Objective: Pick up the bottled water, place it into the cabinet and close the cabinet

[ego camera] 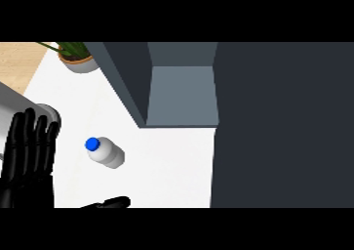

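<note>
Bottled water (pixel 104 152) is standing untouched on the tabletop (pixel 165 166) — left hand (pixel 27 156) resting with fingers released; right hand's (pixel 111 202) fingers I cannot tell.

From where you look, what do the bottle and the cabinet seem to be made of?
The bottled water looks like pale, translucent plastic with a smooth, slightly glossy body and an opaque blue cap. The cabinet looks like matte, dark grey painted board or laminate: flat, even colour and no reflections; the exact material stays open.

The left hand (pixel 27 154) is glossy black, with long slim segmented fingers (soft highlights run along each one). The right hand (pixel 111 202) is not in view.
</note>
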`<state>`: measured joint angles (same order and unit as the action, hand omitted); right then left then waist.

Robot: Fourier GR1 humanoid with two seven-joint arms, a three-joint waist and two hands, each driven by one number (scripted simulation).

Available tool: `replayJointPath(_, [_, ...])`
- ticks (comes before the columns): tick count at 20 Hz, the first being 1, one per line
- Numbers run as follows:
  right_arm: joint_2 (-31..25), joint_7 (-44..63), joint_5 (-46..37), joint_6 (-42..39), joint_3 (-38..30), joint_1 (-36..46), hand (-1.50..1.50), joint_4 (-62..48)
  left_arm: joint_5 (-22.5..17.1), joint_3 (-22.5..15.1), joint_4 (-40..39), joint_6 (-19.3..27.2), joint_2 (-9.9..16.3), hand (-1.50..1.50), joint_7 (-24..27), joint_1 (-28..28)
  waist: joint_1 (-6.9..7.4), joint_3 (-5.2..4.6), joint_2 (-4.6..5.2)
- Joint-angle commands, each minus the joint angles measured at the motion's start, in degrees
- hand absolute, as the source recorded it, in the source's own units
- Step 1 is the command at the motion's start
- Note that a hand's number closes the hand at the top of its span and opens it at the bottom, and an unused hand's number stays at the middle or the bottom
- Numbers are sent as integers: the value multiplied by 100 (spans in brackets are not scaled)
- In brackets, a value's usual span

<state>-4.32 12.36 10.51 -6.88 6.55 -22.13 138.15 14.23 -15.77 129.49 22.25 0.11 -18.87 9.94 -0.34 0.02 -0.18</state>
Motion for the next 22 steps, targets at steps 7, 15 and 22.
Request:
replayJointPath(7, [80, -355, -83, -296, 435, -1332, -150, 835, 207, -146, 339, 159, 139, -150, -293, 490, -17, -1, -5])
replayJointPath(15, [55, -784, -135, -442, 474, -1717, -150, 856, -181, 197, -1102, 645, -8, -150, 1035, 474, -34, -4, 2])
replayJointPath(22, [-22, -974, -162, -537, 536, -2434, -150, 1263, -1018, 935, -1709, 284, 269, -150, 1506, 587, -38, -7, -2])
